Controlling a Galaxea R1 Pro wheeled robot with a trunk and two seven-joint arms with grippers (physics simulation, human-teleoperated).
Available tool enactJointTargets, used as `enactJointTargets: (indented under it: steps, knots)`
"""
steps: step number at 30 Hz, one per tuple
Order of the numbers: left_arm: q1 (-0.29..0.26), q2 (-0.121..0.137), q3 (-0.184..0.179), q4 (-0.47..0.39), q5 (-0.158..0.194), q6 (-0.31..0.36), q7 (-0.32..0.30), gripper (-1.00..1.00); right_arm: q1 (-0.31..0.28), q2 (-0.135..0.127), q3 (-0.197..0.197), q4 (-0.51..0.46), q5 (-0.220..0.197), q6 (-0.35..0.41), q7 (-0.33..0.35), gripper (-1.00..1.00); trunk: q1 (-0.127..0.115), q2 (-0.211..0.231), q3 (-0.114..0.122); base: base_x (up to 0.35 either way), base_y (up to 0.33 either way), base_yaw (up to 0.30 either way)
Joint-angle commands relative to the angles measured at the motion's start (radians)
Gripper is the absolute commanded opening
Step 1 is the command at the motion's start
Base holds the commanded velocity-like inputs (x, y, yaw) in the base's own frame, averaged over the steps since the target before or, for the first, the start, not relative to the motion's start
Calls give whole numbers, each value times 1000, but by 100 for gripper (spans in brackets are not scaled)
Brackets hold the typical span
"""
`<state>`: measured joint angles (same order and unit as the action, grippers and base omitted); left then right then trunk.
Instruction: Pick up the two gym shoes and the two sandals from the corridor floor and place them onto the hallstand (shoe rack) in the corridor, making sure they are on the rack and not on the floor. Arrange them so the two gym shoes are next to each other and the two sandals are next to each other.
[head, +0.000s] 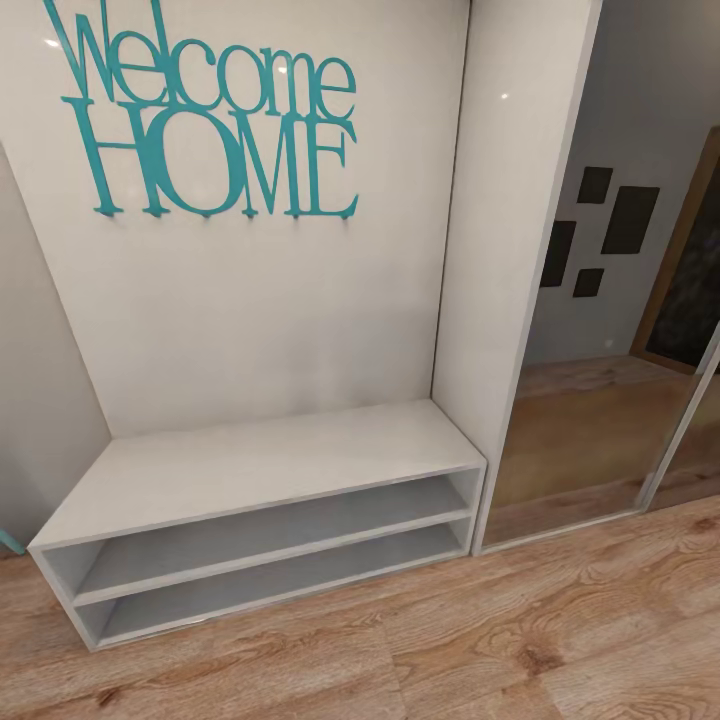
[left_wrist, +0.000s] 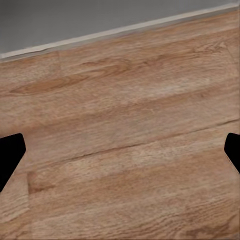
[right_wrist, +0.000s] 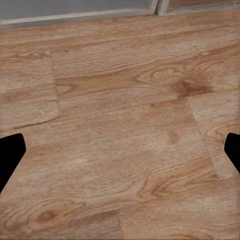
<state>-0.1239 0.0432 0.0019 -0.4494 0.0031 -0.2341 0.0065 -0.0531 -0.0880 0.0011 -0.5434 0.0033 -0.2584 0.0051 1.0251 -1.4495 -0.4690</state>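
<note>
Head view faces a pale-grey bench with two open shelves, its tall back panel bearing teal "Welcome HOME" letters; by its shelves and the hooks under that lettering it is likely the hallstand the task means. Right of the bench stands a tall grey side panel, then a mirrored sliding door reflecting plank flooring and dark wall squares. Bench top and both shelves are bare, and no gym shoes or sandals lie on the floor before it, so they must be elsewhere in the corridor. The main risk from here is passing over this bench, the likely target, and loading shoes onto the wrong piece; a second is the base or an arm brushing the mirror door while turning away. Left wrist view looks onto wood planks beside a pale skirting strip, the left gripper spread wide and holding nothing. Right wrist view has knotty planks near a door track, the right gripper likewise spread and unladen.
</note>
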Motion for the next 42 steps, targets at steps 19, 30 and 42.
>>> enactJointTargets:
  steps: [19,30,42]
  knots:
    - [4,12,58,48,-4,-55,4,100,-1,0,-7,3,0,-18,-10,100,0,-1,-7,-18,0,72]
    - [4,11,116,49,-10,-58,3,100,-1,1,-7,6,0,-18,-11,100,0,-1,-17,-277,0,211]
    - [4,7,120,50,-13,-63,3,100,-1,2,-7,6,0,-18,-12,100,0,-1,-29,-224,0,226]
